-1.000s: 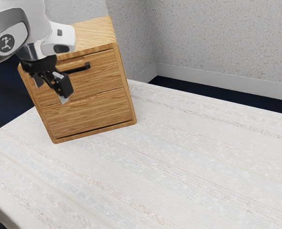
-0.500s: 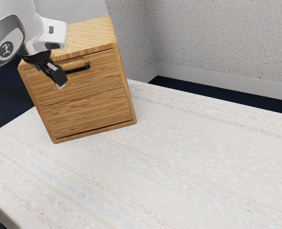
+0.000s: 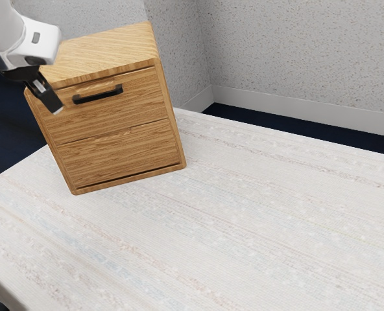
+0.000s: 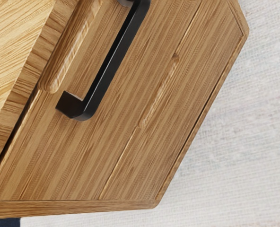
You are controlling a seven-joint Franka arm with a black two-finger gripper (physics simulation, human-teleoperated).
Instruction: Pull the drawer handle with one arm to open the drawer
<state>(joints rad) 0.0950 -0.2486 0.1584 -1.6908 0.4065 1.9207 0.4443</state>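
Drawer handle (image 3: pixel 98 95): black bar, mounted on the upper drawer (image 3: pixel 111 110) of the wooden cabinet (image 3: pixel 114 45). It sits near my gripper (image 3: pixel 49 100) but apart from it, on the side toward the exterior view's right. No contact between the two.

In the wrist view the handle (image 4: pixel 114 56) runs slantwise just ahead of the hand. One bent end shows plainly and stands off the upper drawer (image 4: pixel 111 127).

Upper drawer front looks level with the lower drawer (image 3: pixel 120 152) front in the exterior view. It has not been pulled out at all.

Gripper: it hangs in front of the cabinet's front edge on the exterior view's left, level with the handle. I cannot tell how far open it is, since the angle hides that. The handle stands free of it.

Cabinet: it stands on the pale table (image 3: pixel 257 220), which lies below and beyond the hand. In the wrist view the table (image 4: pixel 258 142) shows past the cabinet's lower corner.

Behind the cabinet: a grey speckled wall (image 3: pixel 296 45) and a dark blue floor (image 3: pixel 322 129).
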